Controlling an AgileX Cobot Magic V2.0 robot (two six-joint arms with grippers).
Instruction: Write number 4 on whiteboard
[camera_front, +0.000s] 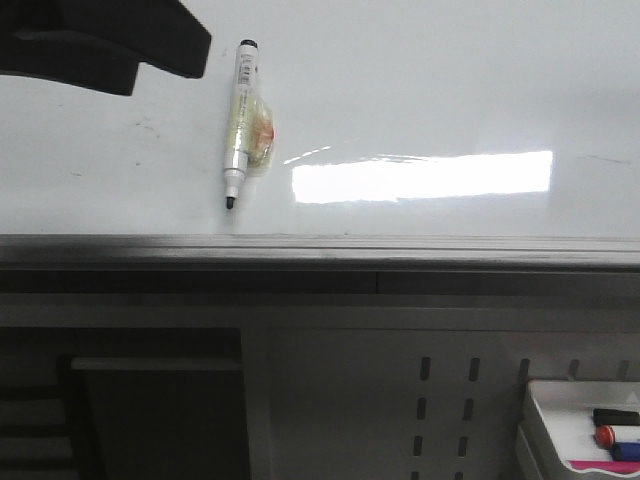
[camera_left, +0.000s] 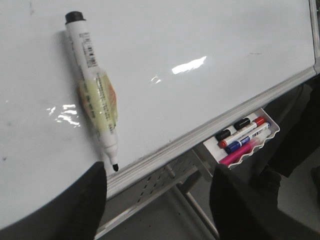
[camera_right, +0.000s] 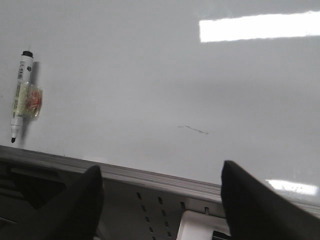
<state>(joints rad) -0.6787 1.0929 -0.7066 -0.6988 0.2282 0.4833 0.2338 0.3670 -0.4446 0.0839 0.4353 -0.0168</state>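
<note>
The printed label on the white black-capped marker, wrapped in yellowish tape, is too blurred to read. It lies uncapped near the grey lower edge of the large glossy white whiteboard, whose surface shows only faint smudges and glare. Both the left gripper and right gripper have jaws spread wide, holding nothing.

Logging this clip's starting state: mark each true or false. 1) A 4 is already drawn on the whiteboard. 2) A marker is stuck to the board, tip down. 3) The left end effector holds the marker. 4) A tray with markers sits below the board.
1) False: the whiteboard shows only faint smudges, no 4.
2) True: the marker sits on the board, tip down.
3) False: the left end effector is open and empty.
4) True: the tray holds several markers.
</note>
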